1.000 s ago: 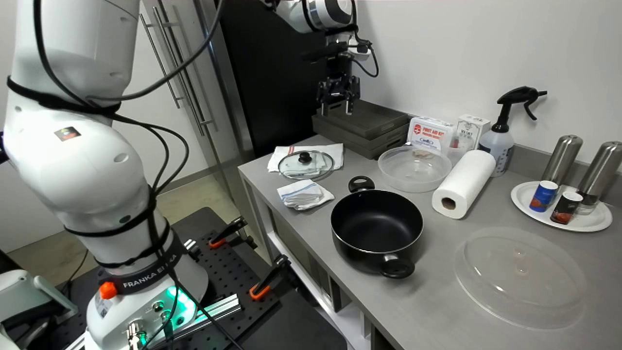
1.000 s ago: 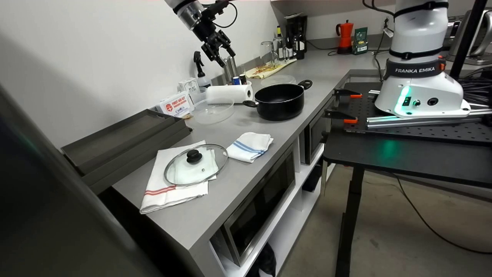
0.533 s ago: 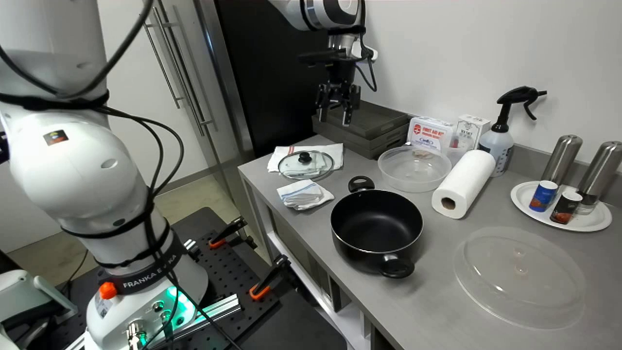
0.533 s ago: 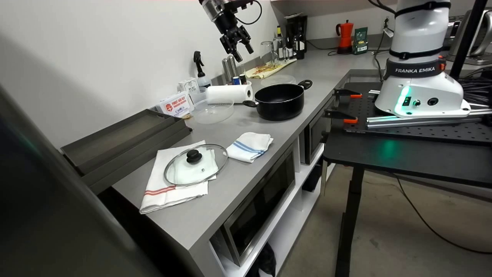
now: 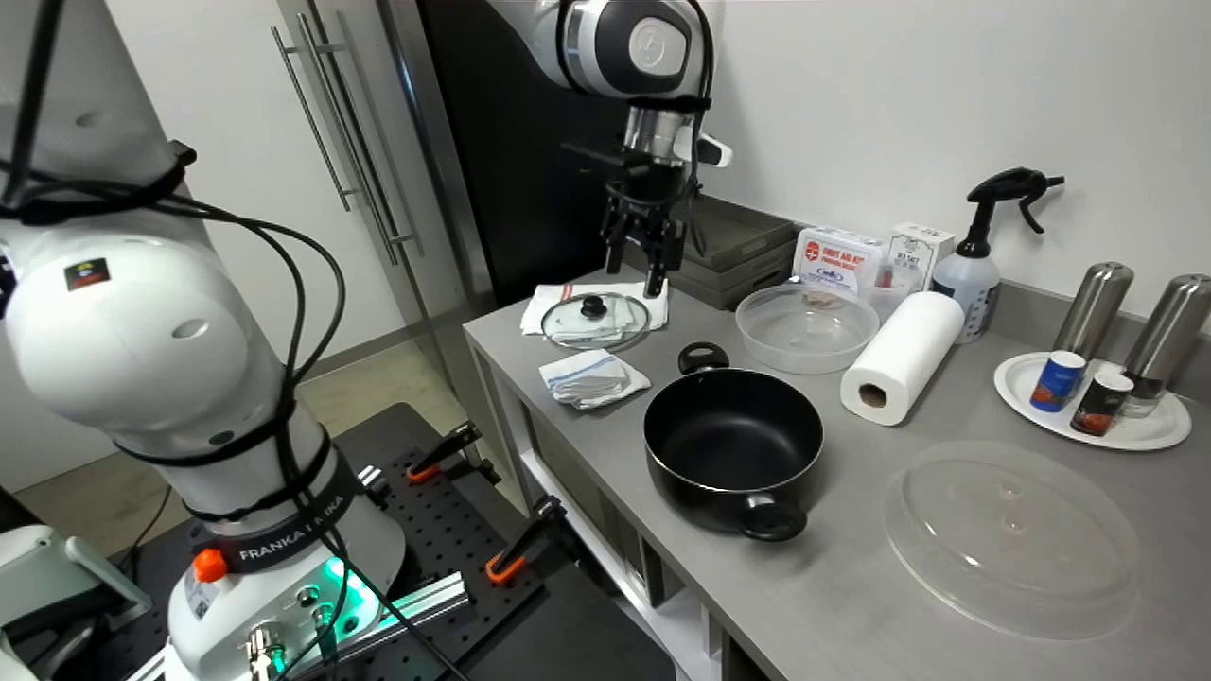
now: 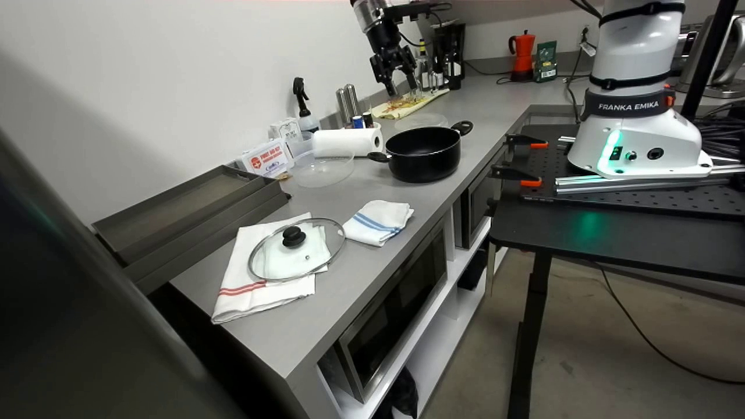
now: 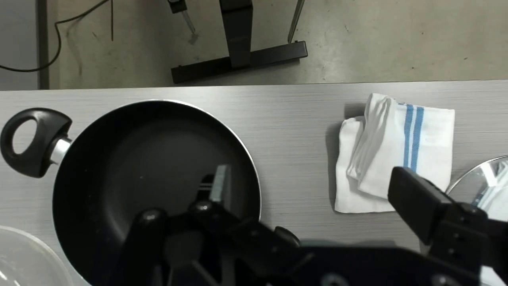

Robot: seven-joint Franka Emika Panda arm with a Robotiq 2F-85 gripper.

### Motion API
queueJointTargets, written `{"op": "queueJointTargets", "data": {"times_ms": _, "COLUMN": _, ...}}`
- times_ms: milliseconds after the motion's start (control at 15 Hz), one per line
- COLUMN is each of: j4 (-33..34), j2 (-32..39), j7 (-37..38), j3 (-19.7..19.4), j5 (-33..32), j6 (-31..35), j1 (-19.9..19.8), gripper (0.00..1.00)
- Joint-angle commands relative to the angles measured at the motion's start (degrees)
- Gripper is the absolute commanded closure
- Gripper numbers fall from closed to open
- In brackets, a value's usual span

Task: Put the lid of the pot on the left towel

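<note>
The glass lid (image 5: 615, 326) with its black knob rests on the larger white red-striped towel (image 5: 542, 305), partly overhanging it, as an exterior view also shows for the lid (image 6: 285, 259) and the towel (image 6: 250, 298). In the wrist view only the lid's edge (image 7: 462, 188) shows at the right. The black pot (image 5: 733, 430) stands uncovered and empty; it fills the left of the wrist view (image 7: 158, 159). My gripper (image 5: 634, 272) is open and empty in the air above the counter. In the wrist view its fingers (image 7: 309, 186) are wide apart, between pot and folded cloth.
A smaller folded blue-striped cloth (image 5: 591, 378) lies between lid and pot. A clear bowl (image 5: 807, 326), paper-towel roll (image 5: 903, 359) and clear plastic disc (image 5: 1012, 539) lie around the pot. Grey trays (image 5: 728, 236) stand behind the lid. A spray bottle (image 5: 974, 274) stands at the wall.
My open gripper has come lower and nearer the counter in an exterior view, and moved rightward along the counter, still up above it, in an exterior view. The lid, pot and towels have not moved.
</note>
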Motion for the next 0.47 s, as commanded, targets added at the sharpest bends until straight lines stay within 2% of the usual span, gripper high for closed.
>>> {"op": "queueJointTargets", "data": {"times_ms": 0, "j4": -1.84, "j2": -1.08, "j7": -0.63, "j3": -0.47, "j5": 0.57, "j6": 1.40, "j1": -0.16, "gripper": 0.00}}
{"op": "queueJointTargets", "data": {"times_ms": 133, "j4": -4.64, "j2": -2.76, "j7": -1.36, "j3": -0.78, "j5": 0.96, "j6": 3.23, "j1": -0.59, "gripper": 0.00}}
{"op": "queueJointTargets", "data": {"times_ms": 400, "j4": -5.57, "j2": -3.78, "j7": -1.42, "j3": -0.79, "j5": 1.14, "j6": 3.60, "j1": -0.63, "gripper": 0.00}}
